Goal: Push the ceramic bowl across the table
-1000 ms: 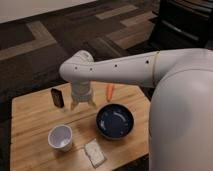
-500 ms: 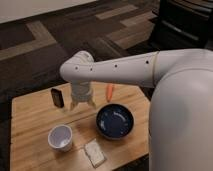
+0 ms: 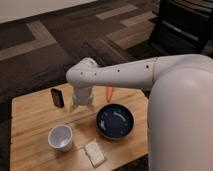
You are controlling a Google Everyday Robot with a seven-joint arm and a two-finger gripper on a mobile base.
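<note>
1. The ceramic bowl (image 3: 115,121) sits upright on the right half of the desk (image 3: 30,125), about midway between the far and near edges. It is glossy dark blue and the widest dish there.
2. The hand (image 3: 82,103) hangs from the white arm (image 3: 120,75) over the far-middle part of the desk. It is just left of the bowl and further back, close to its rim but seemingly apart from it.
3. The fingers show below the wrist, and the hand is partly open. It does not appear to grip anything.
4. A white cup (image 3: 60,137) stands near the desk's near-left corner, well left of the bowl.
5. A pale rectangular block (image 3: 94,152) lies by the near edge, between the cup and the bowl.
6. A small dark object (image 3: 58,96) stands upright by the far edge, left of the hand.
7. An orange object (image 3: 109,92) lies at the far edge, behind the bowl and partly under the arm.
</note>
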